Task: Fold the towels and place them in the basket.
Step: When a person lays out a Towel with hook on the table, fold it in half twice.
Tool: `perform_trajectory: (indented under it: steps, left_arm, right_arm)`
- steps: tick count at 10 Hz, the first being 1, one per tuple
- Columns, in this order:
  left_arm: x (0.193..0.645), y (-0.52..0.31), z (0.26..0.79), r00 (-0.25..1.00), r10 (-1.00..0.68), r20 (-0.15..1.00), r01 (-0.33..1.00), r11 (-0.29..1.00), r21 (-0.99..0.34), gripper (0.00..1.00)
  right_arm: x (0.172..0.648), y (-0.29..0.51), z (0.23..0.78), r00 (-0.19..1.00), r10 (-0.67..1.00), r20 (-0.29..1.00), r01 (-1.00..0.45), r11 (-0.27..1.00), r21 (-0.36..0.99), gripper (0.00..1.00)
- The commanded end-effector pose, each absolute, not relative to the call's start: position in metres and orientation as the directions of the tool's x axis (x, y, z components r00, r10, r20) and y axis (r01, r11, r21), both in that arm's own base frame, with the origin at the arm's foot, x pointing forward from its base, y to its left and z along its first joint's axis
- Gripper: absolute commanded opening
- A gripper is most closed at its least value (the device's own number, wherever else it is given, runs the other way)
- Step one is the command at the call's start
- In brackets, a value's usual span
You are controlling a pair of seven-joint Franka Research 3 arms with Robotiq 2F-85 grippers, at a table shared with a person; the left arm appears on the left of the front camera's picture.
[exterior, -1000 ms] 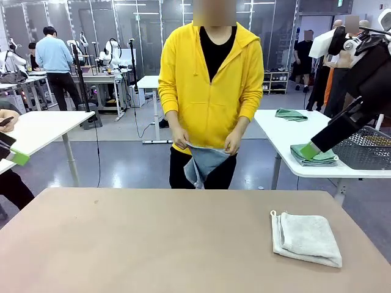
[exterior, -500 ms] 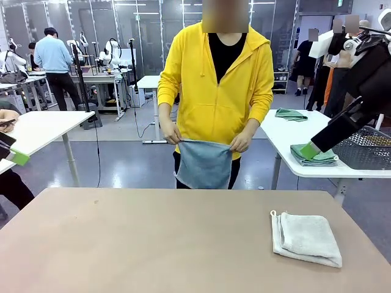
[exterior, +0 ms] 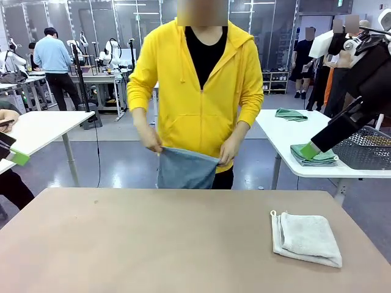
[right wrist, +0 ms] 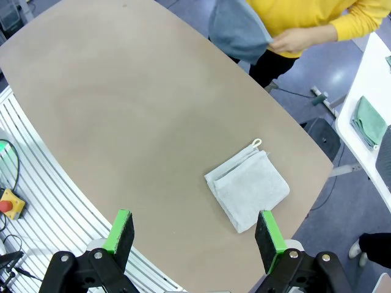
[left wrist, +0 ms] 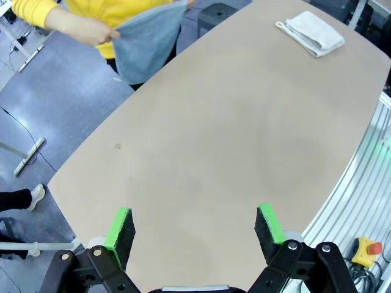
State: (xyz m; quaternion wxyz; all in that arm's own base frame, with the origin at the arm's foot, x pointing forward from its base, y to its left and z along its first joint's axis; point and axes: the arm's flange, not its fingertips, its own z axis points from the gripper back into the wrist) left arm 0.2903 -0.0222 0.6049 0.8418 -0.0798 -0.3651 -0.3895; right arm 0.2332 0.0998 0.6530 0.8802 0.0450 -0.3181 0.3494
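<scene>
A cream-white towel [exterior: 305, 238] [right wrist: 247, 189] [left wrist: 311, 32] lies folded on the tan table near its right edge, its corner loop toward the person. The person in a yellow hoodie stands at the far side and holds the pale blue-grey towel [exterior: 185, 169] [left wrist: 146, 39] [right wrist: 238, 27] by its top edge in both hands, just beyond the table. The dark mesh basket [exterior: 368, 148] sits on a white side table at the right. My left gripper [left wrist: 195, 224] and right gripper [right wrist: 194, 232] hang open high above the table, holding nothing.
One green fingertip [exterior: 308, 151] of my right gripper shows in front of the side table [exterior: 281, 131], which carries folded green cloths [exterior: 291, 114]. A left green fingertip [exterior: 17, 157] shows at the left edge. A red stop button [right wrist: 6, 204] sits below the table.
The person has spread the blue-grey towel out, shifted toward picture left and lowered it toward the table's far edge. Both grippers and the cream towel have stayed put.
</scene>
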Motion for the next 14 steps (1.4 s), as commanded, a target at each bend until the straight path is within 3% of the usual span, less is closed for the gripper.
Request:
perform_trajectory:
  steps: [1,14]
  left_arm:
    - [0.2906,-0.0222,0.6051,0.433,-0.602,0.671,0.709,0.687,0.158,1.00]
    - [0.2906,-0.0222,0.6051,0.433,-0.602,0.671,0.709,0.687,0.158,1.00]
  right_arm:
    - [0.2354,0.1011,0.6546,0.548,0.588,0.595,-0.641,0.752,-0.152,1.00]
    - [0.2354,0.1011,0.6546,0.548,0.588,0.595,-0.641,0.752,-0.152,1.00]
